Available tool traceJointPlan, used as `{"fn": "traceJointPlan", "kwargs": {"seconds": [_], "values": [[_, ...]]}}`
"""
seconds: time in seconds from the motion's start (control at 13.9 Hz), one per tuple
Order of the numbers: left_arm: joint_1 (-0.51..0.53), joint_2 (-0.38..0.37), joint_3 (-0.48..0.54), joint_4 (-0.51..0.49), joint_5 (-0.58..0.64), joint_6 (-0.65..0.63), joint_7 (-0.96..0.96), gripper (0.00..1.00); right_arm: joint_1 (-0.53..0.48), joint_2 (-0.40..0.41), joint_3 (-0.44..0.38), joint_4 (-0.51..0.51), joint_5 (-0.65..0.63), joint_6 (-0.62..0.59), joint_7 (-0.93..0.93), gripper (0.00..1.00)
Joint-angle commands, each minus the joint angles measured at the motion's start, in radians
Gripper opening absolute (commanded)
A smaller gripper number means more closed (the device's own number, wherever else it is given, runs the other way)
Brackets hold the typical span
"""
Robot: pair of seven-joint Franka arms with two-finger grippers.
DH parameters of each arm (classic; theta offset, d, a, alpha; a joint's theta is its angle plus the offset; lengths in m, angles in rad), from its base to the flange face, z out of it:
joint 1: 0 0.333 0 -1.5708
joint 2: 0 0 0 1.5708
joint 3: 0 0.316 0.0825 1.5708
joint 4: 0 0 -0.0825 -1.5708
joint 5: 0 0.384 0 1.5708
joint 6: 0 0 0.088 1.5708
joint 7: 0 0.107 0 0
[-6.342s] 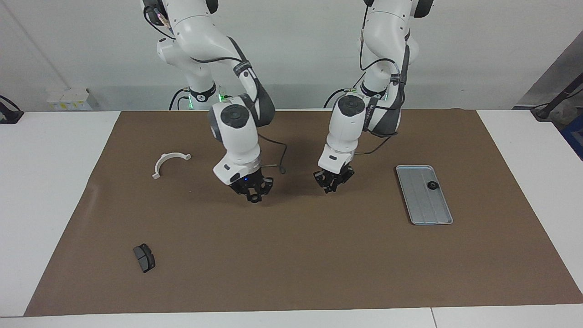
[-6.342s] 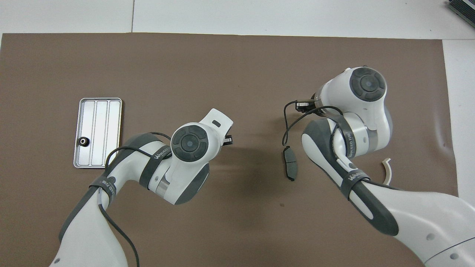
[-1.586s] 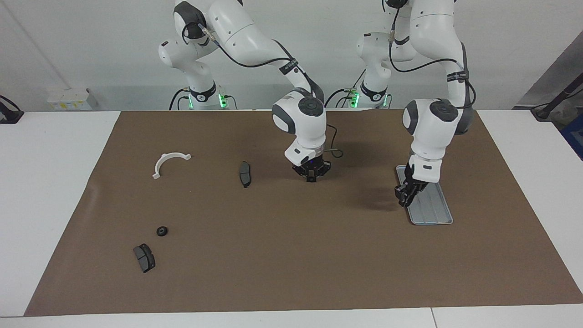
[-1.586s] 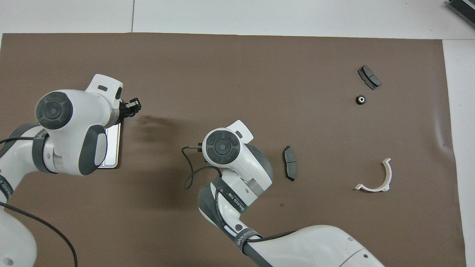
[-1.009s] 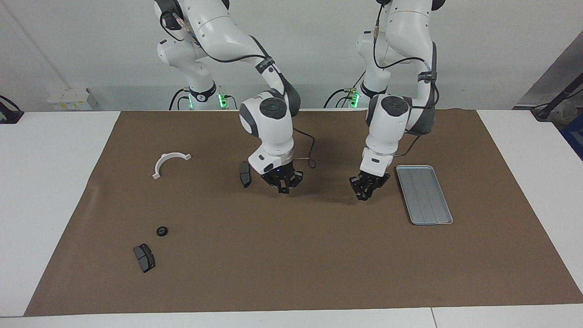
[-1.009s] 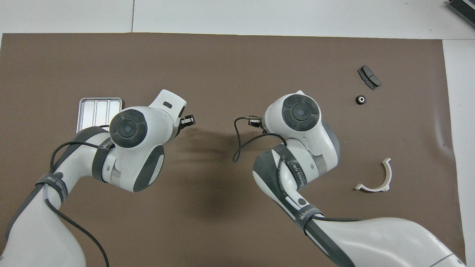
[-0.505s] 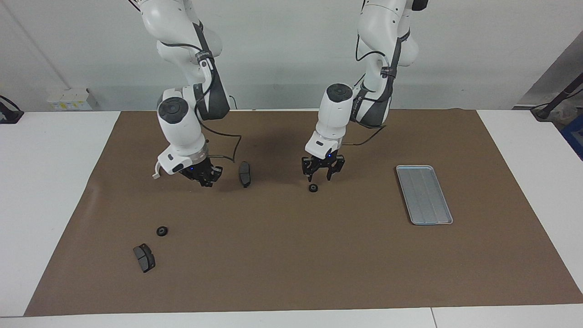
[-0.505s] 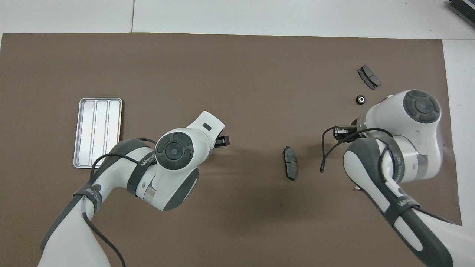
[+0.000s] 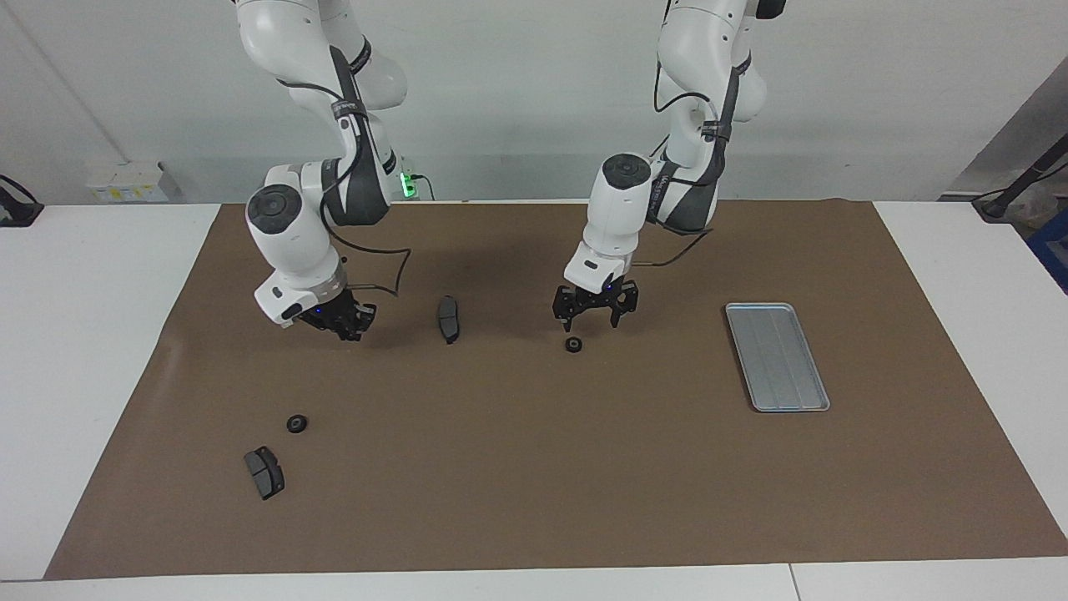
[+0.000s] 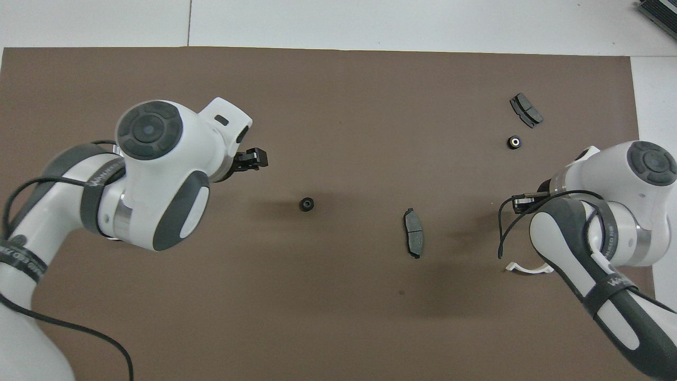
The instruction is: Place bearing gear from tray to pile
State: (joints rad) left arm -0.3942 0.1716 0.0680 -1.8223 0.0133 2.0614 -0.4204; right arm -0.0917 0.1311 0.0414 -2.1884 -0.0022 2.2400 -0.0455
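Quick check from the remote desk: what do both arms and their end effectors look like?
Both arms are glossy white with dark grey joint sections and round grey caps, each trailing a thin black cable. The left end effector and right end effector are small black two-finger units.

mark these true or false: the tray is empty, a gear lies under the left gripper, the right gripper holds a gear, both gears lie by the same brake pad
The tray is empty: true.
A bearing gear lies on the mat below the left gripper: true.
The right gripper holds a gear: false, no gear shows in it.
Both gears lie by the same brake pad: false, the second gear lies beside one brake pad, apart from the first, which is nearer the other brake pad.
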Motion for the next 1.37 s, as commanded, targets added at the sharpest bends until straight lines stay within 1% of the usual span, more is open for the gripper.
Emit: {"fn": "traceJointPlan", "kwargs": {"seconds": [0.0, 0.07, 0.14, 0.22, 0.29, 0.5, 0.65, 0.72, 0.79, 0.86, 0.94, 1.15, 1.23, 1.3], "values": [[0.112, -0.035, -0.008, 0.011, -0.025, -0.076, 0.180, 1.00, -0.014, -0.030, 0.014, -0.062, 0.025, 0.044, -0.031, 0.05], [0.151, -0.046, -0.008, 0.011, -0.029, -0.095, 0.249, 1.00, -0.013, -0.028, 0.014, -0.060, 0.025, 0.044, -0.027, 0.23], [0.191, -0.059, -0.007, 0.011, -0.029, -0.122, 0.334, 1.00, -0.013, -0.025, 0.014, -0.059, 0.025, 0.046, -0.022, 0.65], [0.224, -0.079, -0.005, 0.012, -0.029, -0.151, 0.404, 1.00, -0.014, -0.024, 0.012, -0.054, 0.025, 0.046, -0.016, 0.92], [0.253, -0.099, -0.005, 0.012, -0.027, -0.180, 0.444, 1.00, -0.016, -0.019, 0.014, -0.044, 0.024, 0.043, -0.008, 1.00], [0.291, -0.171, -0.002, 0.017, -0.019, -0.257, 0.454, 1.00, 0.004, -0.013, 0.014, 0.016, 0.024, 0.020, -0.007, 1.00], [0.304, -0.185, -0.005, 0.091, -0.015, -0.375, 0.454, 1.00, 0.042, -0.007, 0.017, 0.064, 0.022, 0.021, -0.007, 1.00], [0.304, -0.181, -0.007, 0.157, -0.001, -0.445, 0.454, 1.00, 0.067, 0.008, 0.017, 0.102, 0.022, 0.020, -0.005, 1.00], [0.302, -0.175, -0.007, 0.211, 0.016, -0.508, 0.454, 1.00, 0.099, 0.019, 0.018, 0.129, 0.022, 0.018, -0.004, 1.00], [0.302, -0.172, -0.008, 0.257, 0.025, -0.562, 0.454, 1.00, 0.154, 0.024, 0.018, 0.137, 0.022, 0.032, 0.016, 1.00], [0.298, -0.172, -0.008, 0.288, 0.027, -0.598, 0.454, 1.00, 0.197, 0.025, 0.018, 0.165, 0.021, 0.023, 0.070, 1.00], [0.287, -0.178, -0.019, 0.320, 0.056, -0.671, 0.454, 1.00, 0.331, 0.048, 0.020, 0.226, 0.005, 0.020, 0.258, 1.00], [0.285, -0.182, -0.020, 0.321, 0.057, -0.675, 0.454, 1.00, 0.367, 0.058, 0.022, 0.246, 0.004, 0.016, 0.300, 1.00], [0.285, -0.190, -0.025, 0.313, 0.054, -0.655, 0.456, 1.00, 0.427, 0.077, 0.022, 0.266, 0.007, 0.016, 0.349, 1.00]]}}
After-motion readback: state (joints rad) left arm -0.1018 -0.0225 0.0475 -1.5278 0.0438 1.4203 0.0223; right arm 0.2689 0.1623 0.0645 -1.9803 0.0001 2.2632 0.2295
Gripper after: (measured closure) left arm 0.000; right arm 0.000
